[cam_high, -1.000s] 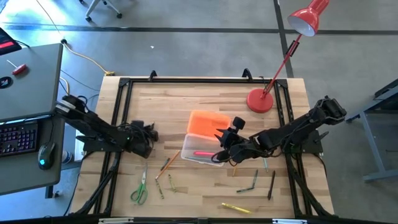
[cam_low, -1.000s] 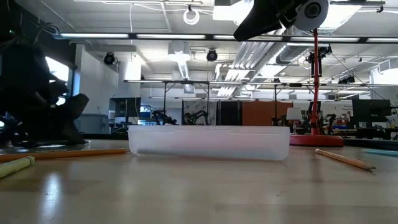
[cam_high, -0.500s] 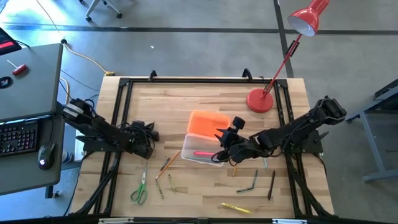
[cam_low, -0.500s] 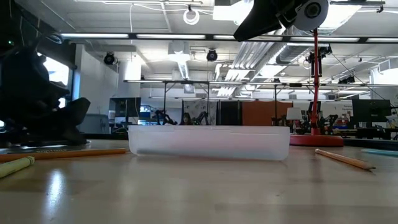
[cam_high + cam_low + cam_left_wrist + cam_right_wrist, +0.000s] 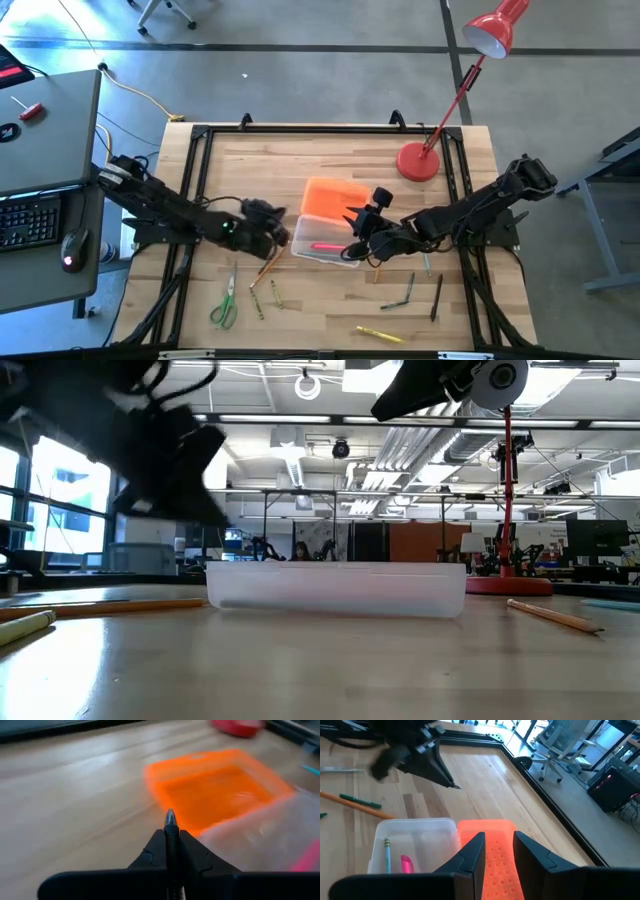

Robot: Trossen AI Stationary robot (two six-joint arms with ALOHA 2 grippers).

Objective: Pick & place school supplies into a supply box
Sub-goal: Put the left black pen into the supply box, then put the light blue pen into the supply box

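The supply box is a clear tray (image 5: 322, 245) with its orange lid (image 5: 335, 198) lying open on its far side. A teal pencil (image 5: 386, 855) and a pink item (image 5: 406, 864) lie inside. My left gripper (image 5: 276, 230) hovers off the tray's left end, shut on a thin dark pen (image 5: 170, 821). My right gripper (image 5: 360, 236) hangs open above the tray's right end, clear of it in the low view (image 5: 440, 385). Green-handled scissors (image 5: 224, 301) and loose pencils (image 5: 265, 268) lie flat near the table's front. My left gripper pinches the pen between its two shut fingers (image 5: 190, 851). The pen lies along the fingers, and its metal tip (image 5: 170, 816) sticks out past their free ends. It is lifted clear of the table and points toward the orange lid.
A red lamp base (image 5: 417, 161) stands at the far right, its arm leaning over the table edge. Grey pens (image 5: 400, 296), a dark one (image 5: 437, 297) and a yellow one (image 5: 380, 333) lie near the front right. Bare wood lies between the box and the far edge.
My left gripper has risen off the table's left side and swung right toward the tray, carrying the pen; most of the travel came in the last half second. The box has stayed where it was.
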